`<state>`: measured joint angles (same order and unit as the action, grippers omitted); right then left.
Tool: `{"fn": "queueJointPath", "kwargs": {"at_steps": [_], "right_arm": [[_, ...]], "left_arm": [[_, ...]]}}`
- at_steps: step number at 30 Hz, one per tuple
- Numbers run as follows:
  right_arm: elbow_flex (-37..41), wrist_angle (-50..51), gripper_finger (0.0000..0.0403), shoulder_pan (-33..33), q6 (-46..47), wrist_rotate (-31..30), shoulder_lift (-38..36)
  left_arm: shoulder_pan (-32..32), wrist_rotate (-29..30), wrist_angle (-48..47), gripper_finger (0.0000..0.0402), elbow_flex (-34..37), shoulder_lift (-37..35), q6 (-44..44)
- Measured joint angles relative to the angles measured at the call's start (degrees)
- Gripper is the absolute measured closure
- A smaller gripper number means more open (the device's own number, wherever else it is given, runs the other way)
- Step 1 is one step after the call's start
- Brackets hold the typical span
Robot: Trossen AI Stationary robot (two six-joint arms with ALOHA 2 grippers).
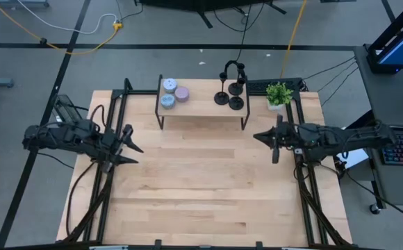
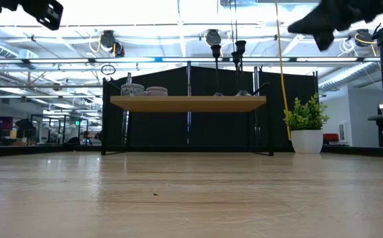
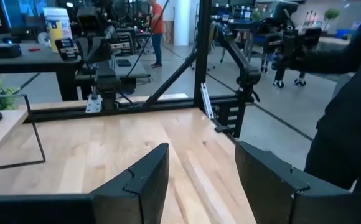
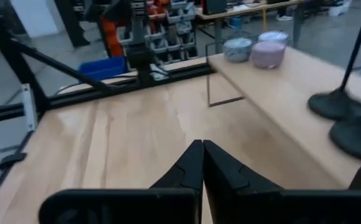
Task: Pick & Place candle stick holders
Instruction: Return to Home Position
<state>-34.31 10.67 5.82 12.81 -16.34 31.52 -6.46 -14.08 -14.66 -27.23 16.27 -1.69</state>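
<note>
Three black candle stick holders (image 1: 231, 94) stand upright on their round bases at the right end of a low wooden shelf (image 1: 201, 105) at the table's far side. Their stems show in the low view (image 2: 216, 63), and two bases show in the right wrist view (image 4: 337, 104). My left gripper (image 1: 137, 154) hovers open over the table's left side, well clear of the shelf; nothing is between its fingers (image 3: 199, 158). My right gripper (image 1: 257, 136) hovers shut and empty over the table's right side, near the shelf's right end (image 4: 202, 146).
Three pastel candle tins (image 1: 172, 94) sit at the shelf's left end. A small potted plant (image 1: 278, 94) stands right of the shelf. Black frame rails (image 1: 111, 173) run along both table sides. Bare wooden tabletop (image 1: 201, 187) lies between the arms.
</note>
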Motion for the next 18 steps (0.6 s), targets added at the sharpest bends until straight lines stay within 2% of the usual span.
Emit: {"fn": "queueJointPath", "kwargs": {"at_steps": [5, 11, 18], "right_arm": [[7.1, -2.3, 0.0403, 1.2, 2.9, 0.1, -6.1], [12.0, -2.2, 0.0403, 1.4, 3.9, 0.1, -12.7], [14.7, 2.2, 0.0403, 1.4, 6.6, 0.0, -19.9]], "left_arm": [[0.0, 0.0, 6.7, 0.0213, 5.4, 0.0, 0.4], [0.0, 0.1, 17.7, 0.0213, 12.9, -0.4, -0.1], [0.1, 2.8, 19.2, 0.0213, 17.1, -3.4, -0.7]]}}
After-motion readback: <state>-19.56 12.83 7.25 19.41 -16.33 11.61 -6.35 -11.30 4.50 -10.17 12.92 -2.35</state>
